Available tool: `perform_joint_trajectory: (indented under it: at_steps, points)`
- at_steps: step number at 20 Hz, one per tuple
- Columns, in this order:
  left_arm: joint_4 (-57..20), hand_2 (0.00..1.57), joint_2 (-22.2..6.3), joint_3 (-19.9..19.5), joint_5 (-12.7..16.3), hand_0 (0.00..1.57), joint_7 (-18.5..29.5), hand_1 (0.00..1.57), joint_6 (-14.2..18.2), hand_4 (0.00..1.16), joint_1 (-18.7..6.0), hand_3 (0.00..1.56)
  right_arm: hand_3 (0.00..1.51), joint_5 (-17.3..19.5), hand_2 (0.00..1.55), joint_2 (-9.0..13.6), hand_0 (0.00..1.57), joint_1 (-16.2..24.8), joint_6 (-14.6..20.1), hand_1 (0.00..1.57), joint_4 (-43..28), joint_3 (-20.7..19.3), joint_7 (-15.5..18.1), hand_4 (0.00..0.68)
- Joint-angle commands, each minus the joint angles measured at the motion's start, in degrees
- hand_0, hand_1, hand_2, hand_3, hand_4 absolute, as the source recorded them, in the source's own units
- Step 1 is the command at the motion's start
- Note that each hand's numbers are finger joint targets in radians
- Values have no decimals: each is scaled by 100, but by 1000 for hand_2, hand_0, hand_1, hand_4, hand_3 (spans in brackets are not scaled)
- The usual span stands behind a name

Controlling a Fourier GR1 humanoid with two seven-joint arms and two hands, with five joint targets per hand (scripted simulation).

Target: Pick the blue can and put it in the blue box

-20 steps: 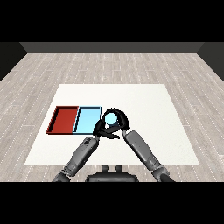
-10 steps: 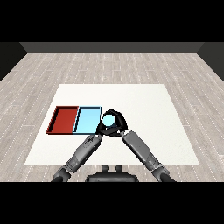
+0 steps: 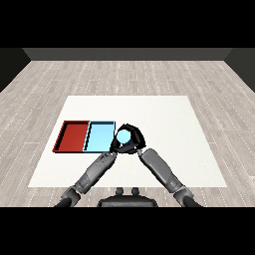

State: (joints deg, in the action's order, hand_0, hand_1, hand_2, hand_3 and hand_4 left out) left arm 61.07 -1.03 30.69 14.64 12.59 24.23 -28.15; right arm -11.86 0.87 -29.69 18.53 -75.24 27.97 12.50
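The blue can (image 3: 124, 135) shows its light blue top just right of the light blue tray (image 3: 98, 137). My right hand (image 3: 136, 140) is curled round the can, holding it above the table near the tray's right rim. My left hand (image 3: 116, 145) sits low beside the can, partly hidden behind it, at the blue tray's right front corner. Its fingers cannot be made out.
The red tray (image 3: 73, 136) lies left of the blue one, the two touching side by side. Both trays hold nothing. The white table (image 3: 164, 119) stretches out to the right and behind the hands.
The right hand has carried the can leftward, closer to the blue tray's right rim. The left hand has stayed beside it.
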Motion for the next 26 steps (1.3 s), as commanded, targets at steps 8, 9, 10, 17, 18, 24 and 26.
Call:
perform_joint_trajectory:
  at_steps: [8, 9, 10, 17, 18, 24, 26]
  points:
    - [233, 859, 97, 221, 356, 829, -417, 829, 752, 641, -253, 570, 1403, -57, 1452, -81, 1468, 212, 86, 1468, -324, 239, -16, 576]
    - [-37, 890, 96, 143, 203, 918, -204, 918, 700, 623, -164, 639, 1403, -238, 1452, -81, 1467, -242, -58, 1467, 111, -56, 14, 578]
    - [102, 1347, 96, 106, 683, 1438, -132, 1438, 693, 625, -202, 1040, 1405, 8, 1452, -81, 1460, 139, 190, 1460, -689, 97, -465, 575]
    - [36, 1552, 100, -51, 777, 1571, 1153, 1571, 832, 1044, -115, 1468, 0, 15, 0, -68, 0, 264, -79, 0, -314, -123, -424, 0]
    - [-12, 1552, 100, -36, 828, 1571, 1200, 1571, 836, 1044, -140, 1468, 0, 49, 0, -84, 0, 283, -105, 0, -332, -148, -440, 0]
    - [-123, 1550, 101, -147, 991, 1571, 1551, 1571, 652, 1112, -171, 1461, 0, 132, 0, -85, 0, 155, -27, 0, -134, -366, -295, 0]
    - [-345, 1559, 101, -305, 828, 1571, 1302, 1571, 708, 1133, -537, 1449, 0, 110, 0, -13, 0, 103, -152, 0, 19, -724, -117, 0]
